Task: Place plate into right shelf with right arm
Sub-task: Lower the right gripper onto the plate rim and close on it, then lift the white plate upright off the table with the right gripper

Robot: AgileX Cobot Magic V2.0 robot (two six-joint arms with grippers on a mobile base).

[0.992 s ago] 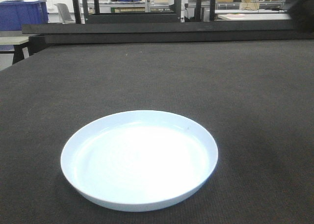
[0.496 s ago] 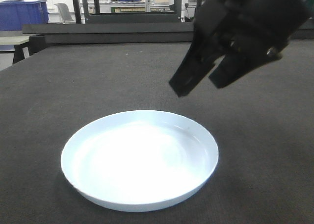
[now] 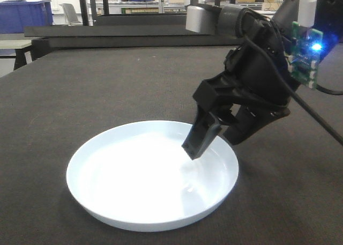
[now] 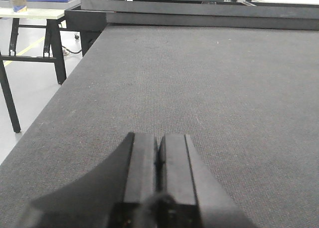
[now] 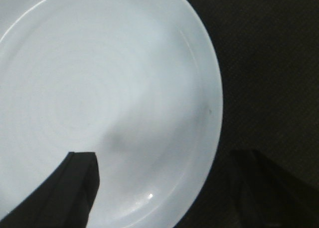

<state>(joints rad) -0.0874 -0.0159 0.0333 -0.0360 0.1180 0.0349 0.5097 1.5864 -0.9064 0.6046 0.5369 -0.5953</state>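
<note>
Plate [image 3: 134, 186] sits on the worktop [image 3: 107, 84], not shelved yet. My right gripper [image 3: 213, 143] just dropped in, jaws open and straddling its rim, so I reckon grabbing's next. Jaws on my left gripper [image 4: 158, 158] are closed.

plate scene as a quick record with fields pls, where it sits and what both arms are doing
plate: flat on the dark table, empty
right arm: over the plate's right rim
right jaws: open, one finger inside the rim, one outside it
contact with plate: cannot tell
left jaws: shut, above the table, plate not in its wrist view
plate lifted: no
</note>
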